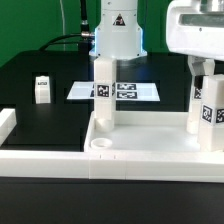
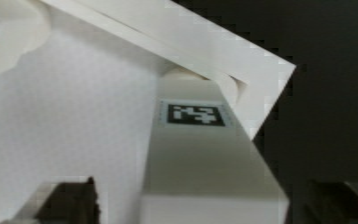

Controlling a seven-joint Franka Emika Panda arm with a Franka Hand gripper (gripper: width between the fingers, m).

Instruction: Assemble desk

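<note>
Fingers (image 2: 69, 200): released. One dark pad stands on each side of the leg (image 2: 208, 150), with a gap showing at both; nothing is grasped. The gripper (image 1: 205, 68) hangs directly over that post.

Leg: white square post, upright between the fingers, its tag (image 2: 197, 113) on the face turned to the wrist camera. Its foot goes down into a corner of the tabletop (image 1: 150, 150), below the fingers.

Step in hand, as judged: seating this leg in its corner, with the pads clear of it either for a fresh grip or for leaving.
- For a fresh grip: close squarely on two opposite flat faces, with the post centred between the pads, so it does not tip as they meet it.
- For leaving: lift straight up, so that neither pad drags the post out of true.

Farther from the fingers:
- a second leg (image 1: 103, 95), standing upright in the tabletop
- a loose leg (image 1: 42, 90) on the black table, well apart
- the marker board (image 1: 140, 90), beyond the tabletop
- a rail (image 1: 5, 122), farthest off

Views compared:
- The wrist view alone shows the gaps at the pads and the tag up close. It hides some of the foot of the leg and most of the other parts.
- The exterior view alone shows that the post is upright, and shows the other legs, the board and the rail. The pad gaps cannot be read there.
</note>
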